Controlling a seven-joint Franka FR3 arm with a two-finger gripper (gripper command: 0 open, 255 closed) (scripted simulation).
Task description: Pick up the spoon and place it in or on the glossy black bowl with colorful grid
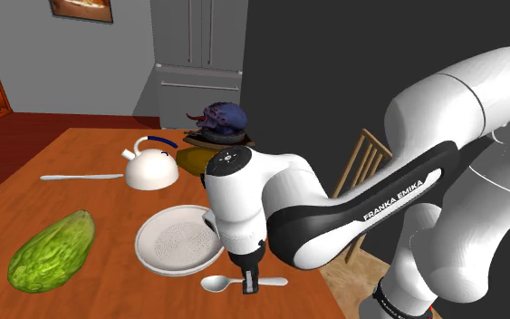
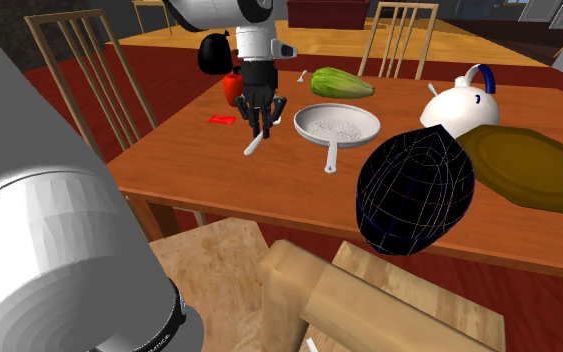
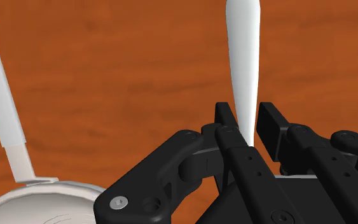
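Where the arm crosses the shoulder view it covers part of the desk (image 1: 90,149), so we take the black bowl (image 2: 416,190) with its thin coloured grid lines from the second exterior view. There it sits near the desk's near edge, just beside an olive-brown plate (image 2: 529,160). It reads as a rounded dark mass, and we cannot make out its opening or anything inside. The claw (image 1: 248,281) is down at the desk beside a white strainer (image 1: 178,240), whose dotted floor shows bare and whose long handle is cut off in the wrist view. The spoon (image 1: 215,284) lies on the desk just beside the strainer and apart from the bowl. Its handle passes between the fingers (image 3: 225,127), which sit tight against it on both sides, clamped; the handle's end shows beyond them. A white kettle (image 1: 151,168) with a blue handle stands beyond the strainer, beside the plate. A green ridged vegetable (image 1: 52,251) lies toward the shoulder view's left, with a second long pale utensil (image 1: 81,177) farther back. At the desk's far end a purple lump (image 1: 221,118) rests on something dark; we cannot tell what either is.
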